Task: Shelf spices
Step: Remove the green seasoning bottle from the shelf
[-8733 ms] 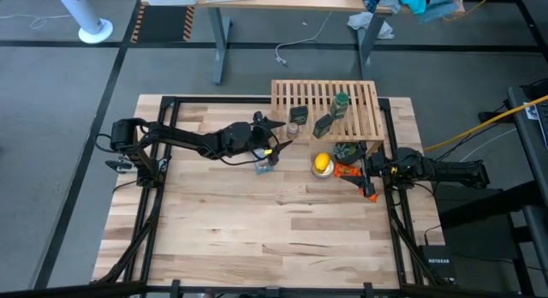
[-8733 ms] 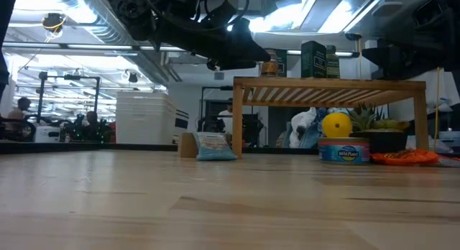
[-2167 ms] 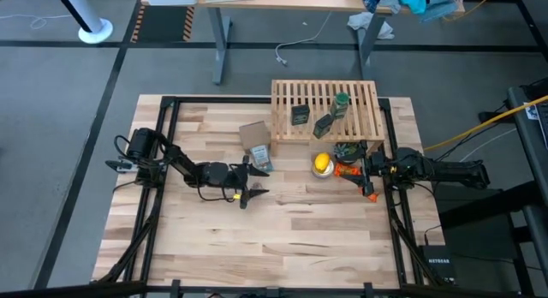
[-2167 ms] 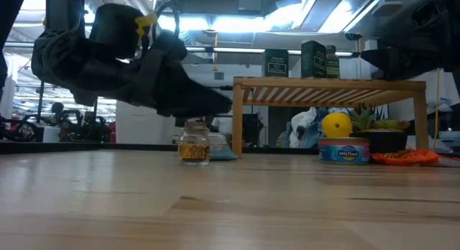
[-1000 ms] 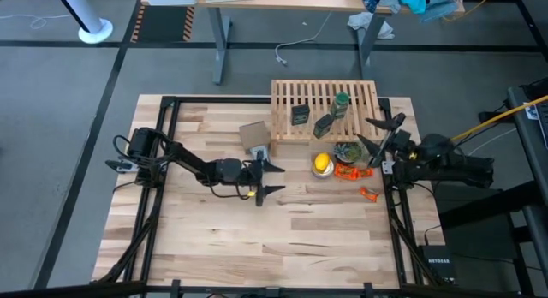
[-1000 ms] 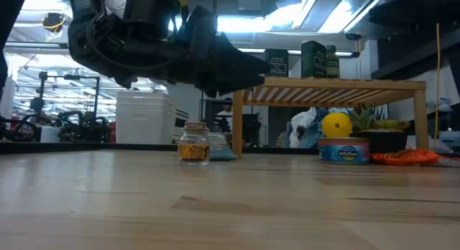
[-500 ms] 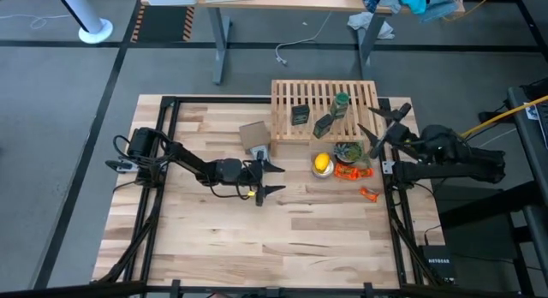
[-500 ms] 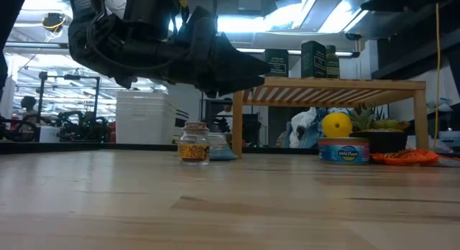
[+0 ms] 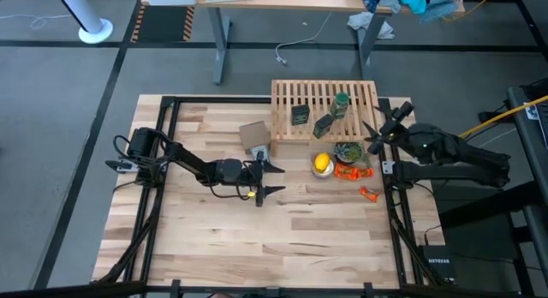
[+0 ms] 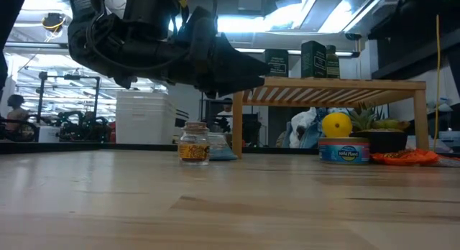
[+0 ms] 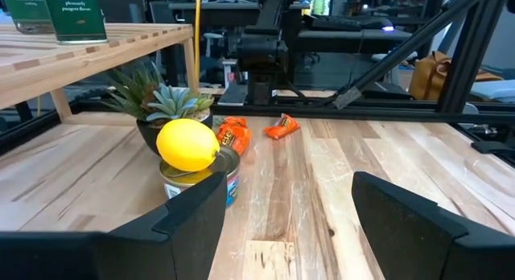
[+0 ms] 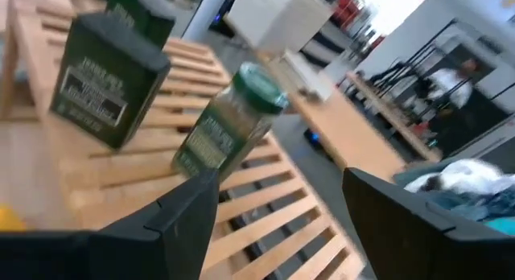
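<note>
The shelf (image 9: 325,110), a slatted wooden rack, stands at the table's far right. On its top stand two dark tins (image 9: 299,115) (image 9: 323,125) and the green bottle (image 9: 341,103), also seen in the right wrist view as the tin (image 12: 109,79) and bottle (image 12: 233,119). The clear glass jar (image 10: 192,142) stands on the table left of the shelf. My left gripper (image 9: 269,179) hovers open above the table near the jar, pointing level toward the right edge. My right gripper (image 9: 387,124) is open in the air beside the shelf's right end.
A lemon sits on a can (image 9: 322,163) in front of the shelf, next to a small plant (image 9: 348,151) and orange packets (image 9: 347,171) (image 9: 368,193). A brown box (image 9: 254,134) and a blue-and-white packet (image 9: 261,161) lie left of the shelf. Bare wood spans the near half.
My right gripper has risen, rolled and swung toward the far edge, coming beside the shelf's right end; it stays open. The jar has moved from the shelf's top down to the table; the things on the shelf have not moved.
</note>
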